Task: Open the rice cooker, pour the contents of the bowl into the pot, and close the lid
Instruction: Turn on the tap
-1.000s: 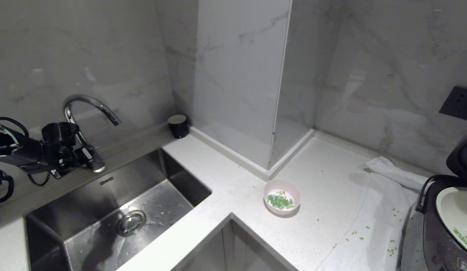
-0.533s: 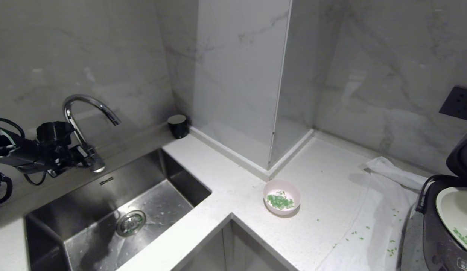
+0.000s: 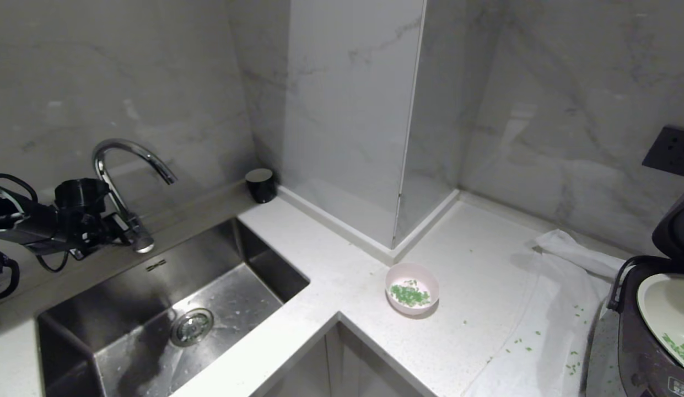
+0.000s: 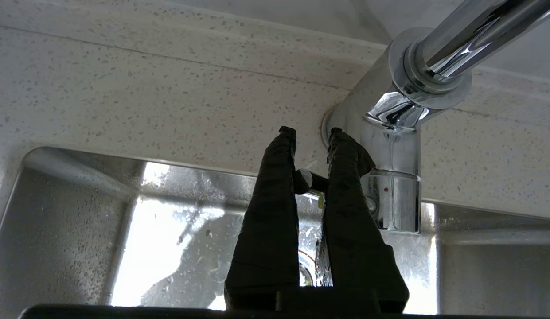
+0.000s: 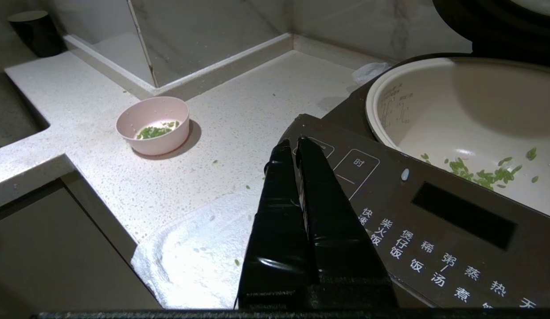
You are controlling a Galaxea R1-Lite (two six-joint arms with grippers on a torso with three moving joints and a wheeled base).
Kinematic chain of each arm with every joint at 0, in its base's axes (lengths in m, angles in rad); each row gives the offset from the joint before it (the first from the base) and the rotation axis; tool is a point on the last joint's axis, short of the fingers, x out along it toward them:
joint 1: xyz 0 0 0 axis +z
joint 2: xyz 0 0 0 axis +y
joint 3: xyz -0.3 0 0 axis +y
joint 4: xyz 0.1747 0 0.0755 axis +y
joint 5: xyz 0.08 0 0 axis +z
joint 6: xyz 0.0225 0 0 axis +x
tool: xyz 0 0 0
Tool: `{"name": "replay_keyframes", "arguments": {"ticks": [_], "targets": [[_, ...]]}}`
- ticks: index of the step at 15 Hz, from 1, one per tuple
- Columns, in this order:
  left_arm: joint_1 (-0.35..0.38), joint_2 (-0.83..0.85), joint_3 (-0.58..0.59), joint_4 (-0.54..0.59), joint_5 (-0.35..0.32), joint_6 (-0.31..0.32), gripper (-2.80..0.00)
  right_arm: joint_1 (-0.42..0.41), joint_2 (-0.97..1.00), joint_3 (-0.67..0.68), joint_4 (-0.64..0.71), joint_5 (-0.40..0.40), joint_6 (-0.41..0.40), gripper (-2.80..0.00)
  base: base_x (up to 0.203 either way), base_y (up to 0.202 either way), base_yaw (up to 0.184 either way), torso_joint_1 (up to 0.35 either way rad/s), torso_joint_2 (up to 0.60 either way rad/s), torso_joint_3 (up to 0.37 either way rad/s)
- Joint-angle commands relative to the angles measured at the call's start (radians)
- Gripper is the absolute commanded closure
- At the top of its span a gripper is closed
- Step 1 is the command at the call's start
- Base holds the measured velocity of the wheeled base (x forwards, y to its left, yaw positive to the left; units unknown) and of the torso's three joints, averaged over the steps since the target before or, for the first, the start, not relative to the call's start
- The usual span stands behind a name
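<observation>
Head view: the left gripper (image 3: 133, 234) is at the base of the chrome faucet (image 3: 133, 154), behind the steel sink (image 3: 171, 309) on the left side of the white countertop (image 3: 342, 259). The pink bowl (image 3: 411, 288) stands near the countertop's inner front corner, well apart from that gripper, with the green contents (image 3: 410, 296) lying in it. A small black cup (image 3: 260, 184) sits at the back edge by the wall corner. At the right edge the rice cooker (image 3: 639, 342) stands on a white cloth (image 3: 562, 309); its lid (image 3: 675, 226) is raised and the pot (image 3: 664, 311) is exposed with a few green bits inside. Loose green bits lie scattered on the cloth and countertop.

Left wrist view: the left gripper (image 4: 311, 133) is clenched on the faucet lever (image 4: 306, 180), whose thin metal rod passes between the two dark fingers (image 4: 275, 199), just beside the faucet body (image 4: 390, 177), above the sink (image 4: 79, 230).

Right wrist view: the right gripper (image 5: 293, 144) has its fingers pressed together, holding nothing, over the front panel of the rice cooker (image 5: 434, 221). The pot (image 5: 461, 115) lies open beside it, with green bits on its floor. The bowl (image 5: 154, 125) rests on the countertop (image 5: 239, 115) farther off, still holding contents (image 5: 156, 131). The cloth (image 5: 199, 252) lies under the cooker's front corner.
</observation>
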Motion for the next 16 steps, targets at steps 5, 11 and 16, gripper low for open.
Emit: {"name": "replay_keyframes", "arguments": {"ticks": [5,11,16], "targets": [[-0.005,-0.022,0.030,0.005,0.004,0.000,0.00,0.000,0.000,0.000,-0.001,0.001,0.000,0.00,0.000,0.000,0.000,0.000,0.00,0.000],[-0.009,-0.031,0.041,0.002,0.004,0.002,0.00,0.000,0.000,0.000,0.001,0.001,0.000,0.00,0.000,0.000,0.000,0.000,0.00,0.000],[-0.010,-0.032,0.051,0.002,0.005,-0.001,0.00,0.000,0.000,0.000,0.000,0.001,0.000,0.00,0.000,0.000,0.000,0.000,0.00,0.000]]}}
